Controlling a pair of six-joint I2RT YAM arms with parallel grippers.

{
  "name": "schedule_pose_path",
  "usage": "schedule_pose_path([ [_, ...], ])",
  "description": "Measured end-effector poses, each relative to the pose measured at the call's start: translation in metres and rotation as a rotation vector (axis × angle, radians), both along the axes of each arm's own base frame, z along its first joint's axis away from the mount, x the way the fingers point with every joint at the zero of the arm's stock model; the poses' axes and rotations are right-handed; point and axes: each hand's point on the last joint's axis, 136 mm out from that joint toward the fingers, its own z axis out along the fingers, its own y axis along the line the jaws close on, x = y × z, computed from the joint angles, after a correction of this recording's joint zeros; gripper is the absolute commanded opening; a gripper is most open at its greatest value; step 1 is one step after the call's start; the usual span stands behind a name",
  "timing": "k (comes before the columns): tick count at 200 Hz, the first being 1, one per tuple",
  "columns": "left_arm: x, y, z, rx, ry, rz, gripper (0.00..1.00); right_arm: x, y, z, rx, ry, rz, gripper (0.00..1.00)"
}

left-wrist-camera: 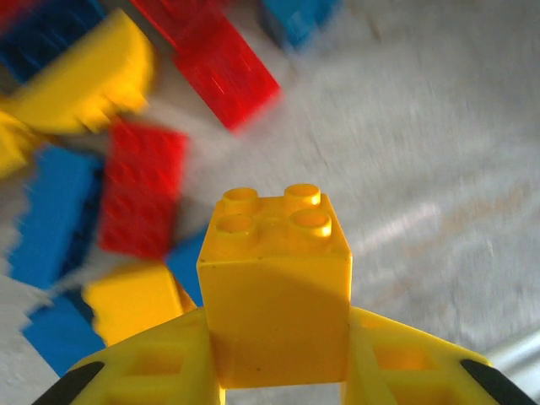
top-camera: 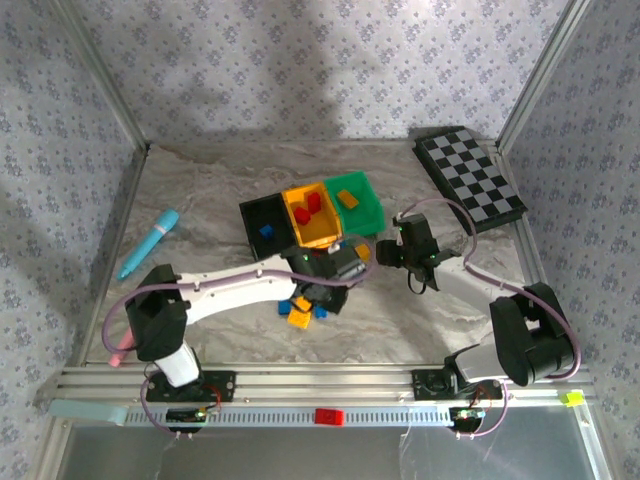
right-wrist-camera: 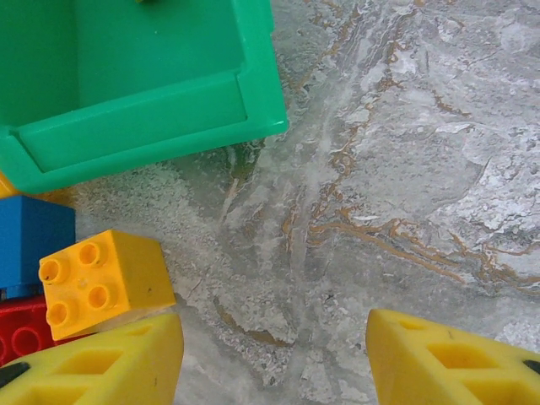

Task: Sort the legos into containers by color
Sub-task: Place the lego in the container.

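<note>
- My left tool is clamped on one yellow four-stud plastic brick, over a loose heap of red, blue and yellow bricks that I can't count.
- My right tool gapes wide, holding nothing, near the green plastic bin.
- There are three bins: the black plastic bin holds one blue brick, the yellow plastic bin two red bricks, and the green one orange brick.
- Grey marbled desk; patterned walls.
</note>
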Motion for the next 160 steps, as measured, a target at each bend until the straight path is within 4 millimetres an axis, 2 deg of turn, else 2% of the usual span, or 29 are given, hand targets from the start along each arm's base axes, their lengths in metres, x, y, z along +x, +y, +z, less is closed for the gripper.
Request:
schedule_pose_path([
  [24,0.054,0.001,0.025,-0.056,-0.079,0.086,0.24,0.001,-0.002,0.0,0.001,-0.002,-0.005,0.61],
  [44,0.101,-0.01,0.046,-0.098,-0.15,0.124,0.24,0.003,-0.003,0.001,0.003,-0.007,-0.012,0.61],
  [61,0.14,-0.028,0.059,-0.111,-0.208,0.128,0.24,0.002,-0.004,-0.001,0.003,-0.006,-0.014,0.61],
  [81,0.18,-0.056,0.066,-0.118,-0.258,0.111,0.24,0.0,-0.005,-0.003,0.002,-0.001,-0.013,0.61],
  [100,0.21,-0.077,0.061,-0.112,-0.289,0.09,0.24,-0.001,-0.006,-0.002,0.005,-0.005,-0.015,0.61],
  [122,0.236,-0.09,0.046,-0.068,-0.316,0.065,0.25,-0.001,-0.006,0.0,0.006,-0.011,-0.017,0.61],
  [141,0.255,-0.097,0.031,-0.043,-0.324,0.056,0.37,-0.002,-0.006,0.001,0.009,-0.018,-0.017,0.61],
  [160,0.268,-0.096,0.018,-0.027,-0.321,0.06,0.59,-0.002,-0.006,0.002,0.012,-0.022,-0.017,0.61],
])
